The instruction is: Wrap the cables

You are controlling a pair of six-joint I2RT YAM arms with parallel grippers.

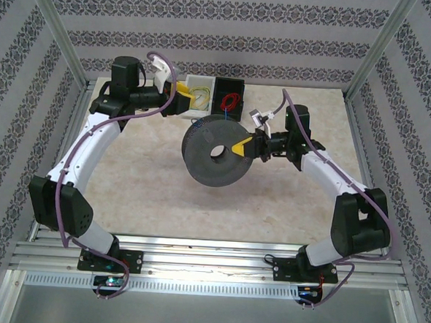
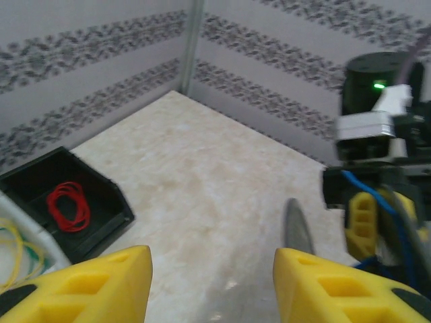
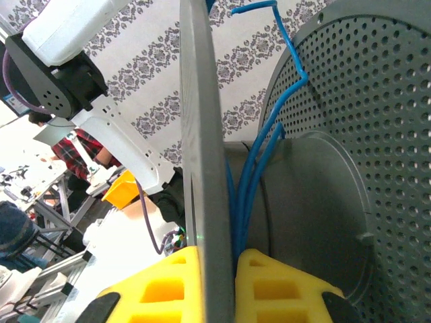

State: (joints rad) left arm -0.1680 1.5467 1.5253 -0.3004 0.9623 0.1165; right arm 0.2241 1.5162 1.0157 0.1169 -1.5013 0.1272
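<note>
A dark grey spool (image 1: 214, 153) hangs on edge above the middle of the table. My right gripper (image 1: 244, 146) is shut on one flange (image 3: 202, 161) of it, one yellow finger on each side of the rim. The thin blue wire (image 3: 254, 176) runs in a few turns round the spool's hub beside the perforated far flange (image 3: 363, 121), and its kinked free end (image 3: 269, 13) sticks up. My left gripper (image 1: 184, 101) is open at the back left near the bins, holding nothing. In the left wrist view the left gripper (image 2: 212, 286) looks at bare table, the spool edge (image 2: 295, 225) and blue wire (image 2: 360, 185).
A black bin (image 1: 229, 89) with a red wire coil (image 2: 67, 205) and a white bin (image 1: 200, 84) with yellow wire (image 2: 13, 245) stand at the back of the table. Patterned walls (image 1: 223, 30) and metal posts enclose the marbled tabletop (image 1: 286, 202).
</note>
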